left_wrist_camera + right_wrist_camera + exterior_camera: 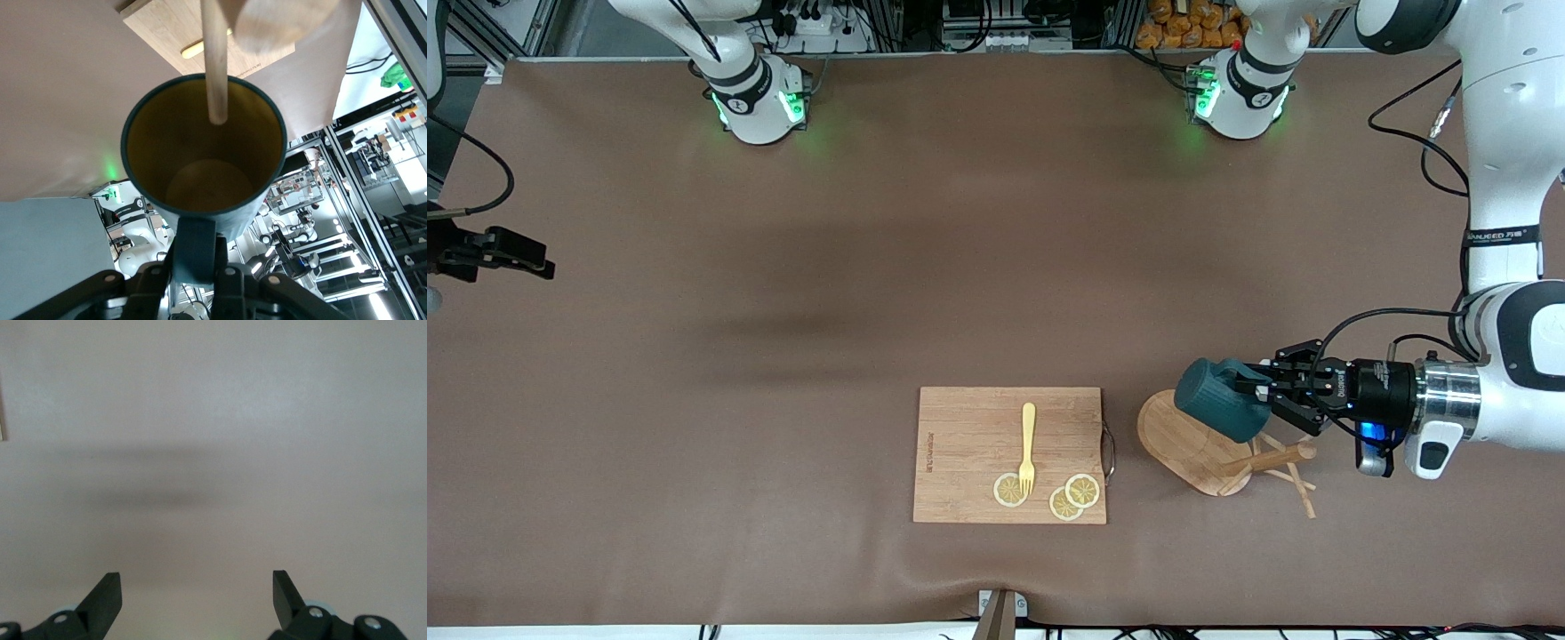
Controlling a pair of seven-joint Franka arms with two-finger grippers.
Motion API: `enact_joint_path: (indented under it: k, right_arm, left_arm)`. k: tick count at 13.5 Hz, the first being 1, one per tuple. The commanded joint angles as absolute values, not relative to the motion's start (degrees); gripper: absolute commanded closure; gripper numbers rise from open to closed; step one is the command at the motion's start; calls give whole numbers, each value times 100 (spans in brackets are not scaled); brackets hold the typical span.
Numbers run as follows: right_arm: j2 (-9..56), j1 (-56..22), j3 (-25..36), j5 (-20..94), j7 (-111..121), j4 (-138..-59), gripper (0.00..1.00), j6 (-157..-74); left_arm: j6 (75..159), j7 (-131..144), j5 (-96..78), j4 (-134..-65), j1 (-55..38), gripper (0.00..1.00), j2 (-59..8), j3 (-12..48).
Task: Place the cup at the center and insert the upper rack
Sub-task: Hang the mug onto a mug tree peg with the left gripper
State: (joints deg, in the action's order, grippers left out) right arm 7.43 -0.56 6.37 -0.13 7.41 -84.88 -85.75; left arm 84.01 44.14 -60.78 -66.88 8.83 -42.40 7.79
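Brown table [783,356]: left gripper [1258,388] jaws clamp cup [1218,400] over upper rack [1209,449]; right gripper [197,597] jaws wide, empty.

A high front camera faces both arm bases across the brown tabletop [783,293]. The left wrist camera peers close along its tool [197,267] into the cup [203,157], sharing with the front view the cutting board [1009,453]. The right wrist camera looks down over its tool [197,597] at bare tabletop.
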Motion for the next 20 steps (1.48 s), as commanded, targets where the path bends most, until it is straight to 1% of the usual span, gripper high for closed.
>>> enact_joint_path:
  k: [1, 5, 10, 12, 14, 18, 19, 20]
  right_arm:
    - [677, 53, 519, -35, 642, -8473, 0, -8341]
    - [686, 62, 519, -35, 650, -8473, 0, -8350]
    - [703, 62, 518, -35, 650, -8473, 0, -8350]
    - [703, 53, 510, -35, 650, -8481, 0, -8341]
    - [721, 44, 510, -35, 650, -8481, 0, -8350]
    - [729, 53, 510, -35, 659, -8481, 0, -8350]
    - [729, 44, 510, -35, 659, -8481, 0, -8350]
    - [729, 44, 510, -35, 659, -8481, 0, -8358]
  left_arm:
    - [8314, 4088, -6336, -6706, 949, 100, -4271, 573]
    - [8332, 3578, -6538, -6706, 949, 100, -4403, 414]
    - [8350, 3498, -6758, -6724, 949, 100, -4465, 378]
    - [8350, 3428, -6776, -6794, 958, 100, -4465, 369]
    - [8350, 3279, -6820, -6838, 949, 100, -4474, 238]
    - [8341, 3190, -6943, -6978, 967, 100, -4526, 220]
    - [8350, 3182, -6987, -7031, 967, 96, -4526, 220]
    - [8341, 3182, -7005, -7031, 967, 84, -4526, 211]
